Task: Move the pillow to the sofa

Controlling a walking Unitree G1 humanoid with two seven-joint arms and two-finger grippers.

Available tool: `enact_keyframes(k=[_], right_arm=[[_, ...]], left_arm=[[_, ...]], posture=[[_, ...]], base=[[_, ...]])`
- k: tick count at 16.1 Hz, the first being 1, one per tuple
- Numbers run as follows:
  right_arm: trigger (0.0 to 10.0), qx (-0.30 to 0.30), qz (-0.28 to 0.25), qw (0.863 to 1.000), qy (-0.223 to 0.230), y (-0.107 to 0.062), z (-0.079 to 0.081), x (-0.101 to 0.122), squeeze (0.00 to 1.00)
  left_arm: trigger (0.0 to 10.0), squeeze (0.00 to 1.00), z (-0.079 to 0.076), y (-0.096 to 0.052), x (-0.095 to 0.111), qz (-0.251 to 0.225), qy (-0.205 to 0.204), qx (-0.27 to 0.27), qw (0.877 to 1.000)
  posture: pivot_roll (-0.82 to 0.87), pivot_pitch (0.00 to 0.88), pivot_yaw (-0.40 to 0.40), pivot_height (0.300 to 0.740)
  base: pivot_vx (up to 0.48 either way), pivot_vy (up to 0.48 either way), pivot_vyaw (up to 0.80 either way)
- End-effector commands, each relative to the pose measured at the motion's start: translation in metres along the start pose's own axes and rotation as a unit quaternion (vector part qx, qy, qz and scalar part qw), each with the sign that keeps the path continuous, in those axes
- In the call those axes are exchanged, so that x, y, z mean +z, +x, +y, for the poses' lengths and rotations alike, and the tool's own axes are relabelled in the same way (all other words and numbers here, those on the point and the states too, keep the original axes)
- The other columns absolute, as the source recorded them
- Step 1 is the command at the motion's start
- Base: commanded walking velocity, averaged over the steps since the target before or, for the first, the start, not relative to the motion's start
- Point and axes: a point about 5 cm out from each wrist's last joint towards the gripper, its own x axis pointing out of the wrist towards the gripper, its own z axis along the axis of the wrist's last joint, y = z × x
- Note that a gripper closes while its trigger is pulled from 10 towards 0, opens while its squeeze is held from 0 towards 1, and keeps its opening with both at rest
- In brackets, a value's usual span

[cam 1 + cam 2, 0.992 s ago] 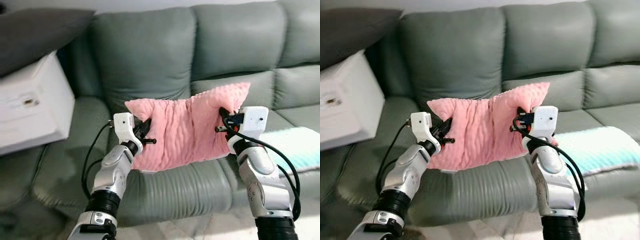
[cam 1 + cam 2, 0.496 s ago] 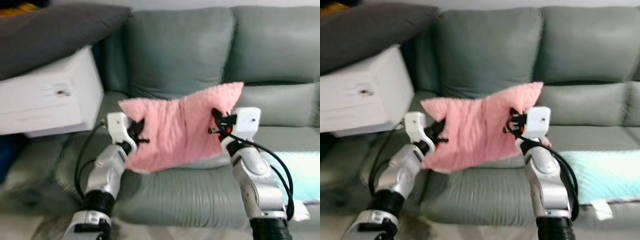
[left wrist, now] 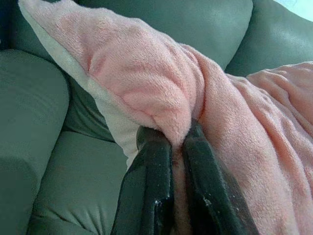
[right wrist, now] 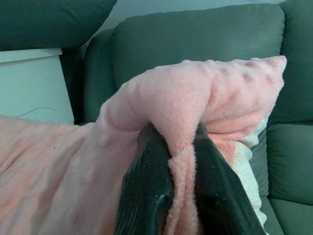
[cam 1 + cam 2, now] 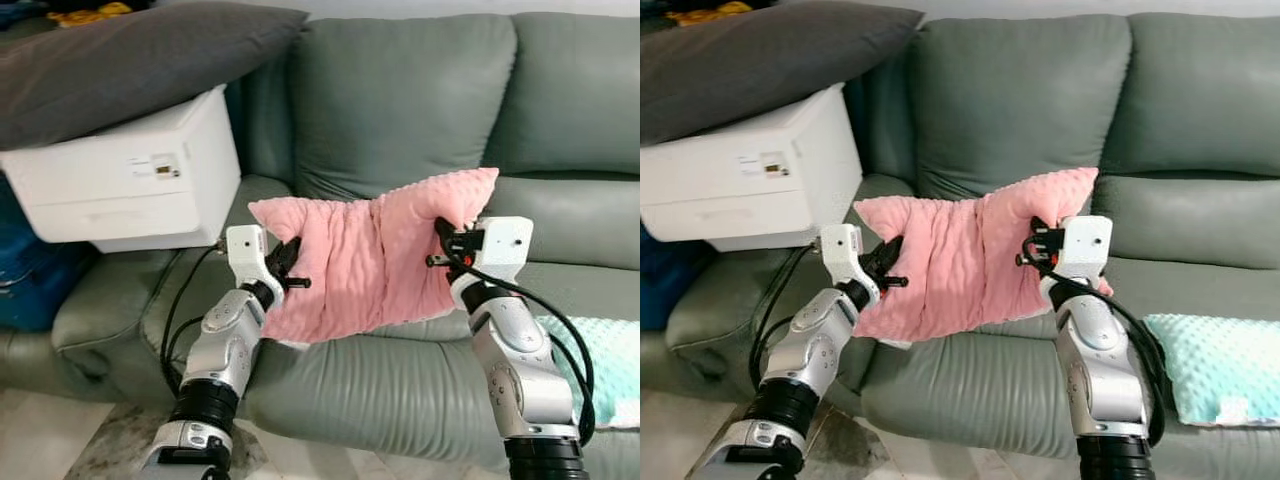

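The left pincer has its two long black fingers pressed close together on a fold of the soft pink plush pillow, the fabric bunching up between and over their tips. A pale cream underside of the pillow shows along its lower edge beside the fingers. Behind and below the pillow lies the grey-green leather sofa, with its seat cushion under the pillow and its backrest above.

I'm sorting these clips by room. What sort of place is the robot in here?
Most likely a home living room. A grey-green leather sofa spans the view, a white printer sits on its armrest under a dark grey cushion, and both grippers hold a pink pillow over the seat.
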Motion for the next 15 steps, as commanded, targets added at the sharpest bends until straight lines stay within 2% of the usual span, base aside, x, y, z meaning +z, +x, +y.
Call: enact_keyframes(k=[1, 4, 6, 7, 9, 11, 12, 13, 15], right_arm=[[10.0, 0.004, -0.014, 1.000, -0.003, 0.002, 0.004, 0.006, 0.00], [10.0, -0.024, 0.009, 1.000, -0.013, 0.000, 0.000, -0.006, 0.00], [10.0, -0.068, 0.063, 0.995, -0.047, -0.002, -0.006, -0.029, 0.00], [10.0, -0.080, 0.075, 0.992, -0.056, -0.003, -0.008, -0.033, 0.00], [10.0, -0.136, 0.094, 0.986, -0.040, -0.011, -0.024, -0.043, 0.00], [10.0, -0.148, 0.095, 0.984, -0.039, -0.018, -0.030, -0.044, 0.00], [10.0, -0.168, 0.092, 0.980, -0.043, -0.022, -0.041, -0.043, 0.00], [10.0, -0.177, 0.090, 0.979, -0.036, -0.023, -0.047, -0.042, 0.00], [10.0, -0.192, 0.096, 0.976, -0.042, -0.014, -0.063, -0.041, 0.00]], left_arm=[[10.0, 0.00, -0.005, 0.002, -0.002, 0.009, 0.005, -0.016, 1.000], [10.0, 0.00, -0.004, 0.003, -0.014, 0.029, 0.007, -0.021, 0.999], [10.0, 0.00, 0.004, 0.001, -0.026, 0.055, 0.016, -0.005, 0.998], [10.0, 0.00, 0.005, 0.000, -0.028, 0.057, 0.016, -0.004, 0.998], [10.0, 0.00, 0.004, -0.005, -0.041, 0.086, 0.030, -0.016, 0.996], [10.0, 0.00, 0.002, -0.008, -0.047, 0.090, 0.032, -0.023, 0.995], [10.0, 0.00, 0.000, -0.008, -0.049, 0.089, 0.034, -0.024, 0.995], [10.0, 0.00, 0.000, -0.006, -0.048, 0.084, 0.032, -0.020, 0.996], [10.0, 0.00, -0.008, 0.006, -0.046, 0.087, 0.023, -0.008, 0.996]], posture=[[-0.27, 0.000, 0.056, 0.740], [-0.25, 0.000, 0.054, 0.740], [-0.23, 0.000, 0.062, 0.740], [-0.23, 0.000, 0.062, 0.740], [-0.22, 0.082, 0.094, 0.740], [-0.22, 0.129, 0.115, 0.740], [-0.22, 0.170, 0.131, 0.740], [-0.22, 0.183, 0.136, 0.740], [-0.22, 0.231, 0.145, 0.740]], base=[[0.000, 0.000, 0.00], [0.000, 0.000, 0.00], [0.000, 0.000, 0.00], [0.000, 0.000, 0.00], [0.000, 0.000, 0.00], [0.000, 0.000, 0.00], [0.000, 0.000, 0.00], [0.000, 0.000, 0.00], [0.000, 0.000, 0.00]])
